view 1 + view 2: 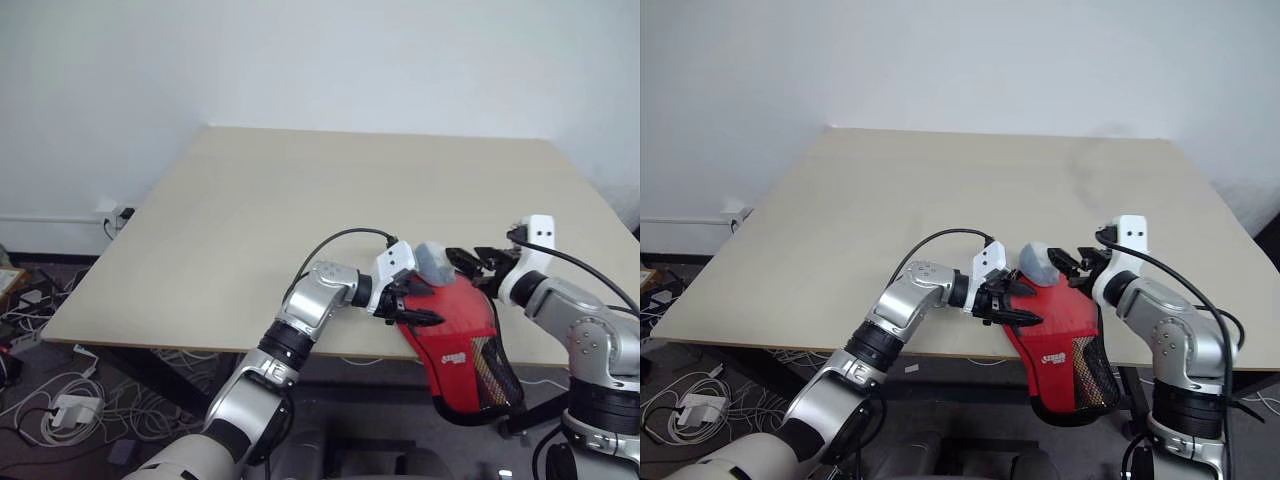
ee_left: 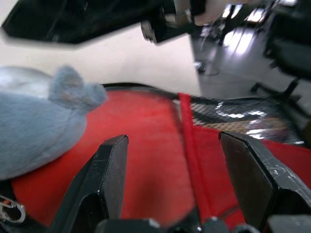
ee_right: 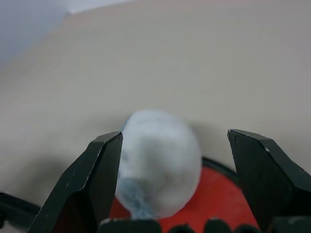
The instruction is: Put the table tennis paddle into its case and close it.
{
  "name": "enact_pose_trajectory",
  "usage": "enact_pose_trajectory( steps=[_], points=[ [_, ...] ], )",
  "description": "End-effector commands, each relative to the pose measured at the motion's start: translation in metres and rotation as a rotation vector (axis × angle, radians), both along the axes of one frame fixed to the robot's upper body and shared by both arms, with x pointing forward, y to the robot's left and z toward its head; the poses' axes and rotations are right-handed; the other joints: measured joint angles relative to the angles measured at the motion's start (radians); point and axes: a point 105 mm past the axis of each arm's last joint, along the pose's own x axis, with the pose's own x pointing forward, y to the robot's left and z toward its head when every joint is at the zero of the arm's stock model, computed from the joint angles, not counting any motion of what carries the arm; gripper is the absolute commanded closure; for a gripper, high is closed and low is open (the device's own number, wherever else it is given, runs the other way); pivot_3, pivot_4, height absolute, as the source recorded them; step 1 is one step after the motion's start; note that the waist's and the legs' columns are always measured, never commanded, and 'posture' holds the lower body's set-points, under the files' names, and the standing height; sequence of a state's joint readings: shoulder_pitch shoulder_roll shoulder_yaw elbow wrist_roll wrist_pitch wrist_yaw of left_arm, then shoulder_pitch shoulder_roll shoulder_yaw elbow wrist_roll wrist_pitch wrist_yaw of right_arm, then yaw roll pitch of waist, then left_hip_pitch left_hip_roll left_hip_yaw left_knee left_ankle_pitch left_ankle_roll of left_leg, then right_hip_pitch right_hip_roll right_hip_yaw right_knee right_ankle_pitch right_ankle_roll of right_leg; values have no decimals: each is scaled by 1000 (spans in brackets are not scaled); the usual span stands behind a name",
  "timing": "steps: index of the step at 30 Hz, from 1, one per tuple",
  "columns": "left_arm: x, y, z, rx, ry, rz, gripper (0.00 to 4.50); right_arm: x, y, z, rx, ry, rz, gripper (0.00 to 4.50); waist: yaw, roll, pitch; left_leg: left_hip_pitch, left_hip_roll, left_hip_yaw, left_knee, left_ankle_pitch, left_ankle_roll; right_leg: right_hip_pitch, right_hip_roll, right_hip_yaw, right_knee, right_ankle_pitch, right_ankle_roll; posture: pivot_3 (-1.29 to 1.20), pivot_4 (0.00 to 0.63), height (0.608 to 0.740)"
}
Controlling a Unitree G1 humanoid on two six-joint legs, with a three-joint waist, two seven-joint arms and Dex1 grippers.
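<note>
The red case [image 1: 455, 322] lies at the table's front edge, and its black mesh end [image 1: 492, 375] hangs down over the edge. A grey fluffy lump [image 1: 433, 262] rests at the case's far end. My left gripper [image 1: 418, 303] is at the case's left side, pointing right, open, with its fingers spread over the red cover [image 2: 146, 126]. From the right, my right gripper [image 1: 470, 265] points at the grey lump [image 3: 158, 162] and is open, with nothing between its fingers. The table tennis paddle is hidden.
The beige table [image 1: 300, 210] stretches away toward the white wall. Cables and power adapters [image 1: 60, 400] lie on the floor to the left, below a wall outlet [image 1: 110, 212]. Office chairs [image 2: 286, 48] stand beyond the table's edge.
</note>
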State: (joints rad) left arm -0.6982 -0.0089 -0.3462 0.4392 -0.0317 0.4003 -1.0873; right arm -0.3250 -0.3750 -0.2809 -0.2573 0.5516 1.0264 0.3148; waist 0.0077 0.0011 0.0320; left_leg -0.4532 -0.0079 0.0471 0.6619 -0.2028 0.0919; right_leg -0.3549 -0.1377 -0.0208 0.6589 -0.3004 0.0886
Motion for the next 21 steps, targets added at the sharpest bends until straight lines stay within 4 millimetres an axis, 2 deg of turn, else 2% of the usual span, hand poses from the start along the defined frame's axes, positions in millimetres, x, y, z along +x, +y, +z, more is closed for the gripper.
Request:
enact_pose_trajectory(
  steps=[1,7,12,16,20,21],
  points=[
    [4,-10,-4,36,-61,34,1359,8,2,10,-17,-27,-12,767,1,0,0,0,0,0,0,0,0,0,0,0,0,0,0,0,0,715],
    [6,-16,-34,175,-192,64,1359,9,12,2,1,25,25,767,2,0,0,0,0,0,0,0,0,0,0,0,0,0,0,0,0,715],
    [8,-9,-52,234,-210,88,1359,8,26,-13,47,122,78,767,1,0,0,0,0,0,0,0,0,0,0,0,0,0,0,0,0,715],
    [8,-10,-52,235,-229,90,1359,10,28,-25,52,185,78,767,1,0,-1,0,1,-1,1,0,1,1,-1,0,0,0,0,0,0,715],
    [10,-15,-48,221,-233,103,1359,13,31,-28,39,192,83,767,1,0,-1,1,1,-1,1,0,0,1,0,0,0,0,0,0,0,715],
    [10,-16,-47,219,-235,105,1359,15,30,-28,28,185,77,929,1,0,-1,1,0,-1,1,0,0,1,0,0,0,0,0,0,0,715]
  ],
)
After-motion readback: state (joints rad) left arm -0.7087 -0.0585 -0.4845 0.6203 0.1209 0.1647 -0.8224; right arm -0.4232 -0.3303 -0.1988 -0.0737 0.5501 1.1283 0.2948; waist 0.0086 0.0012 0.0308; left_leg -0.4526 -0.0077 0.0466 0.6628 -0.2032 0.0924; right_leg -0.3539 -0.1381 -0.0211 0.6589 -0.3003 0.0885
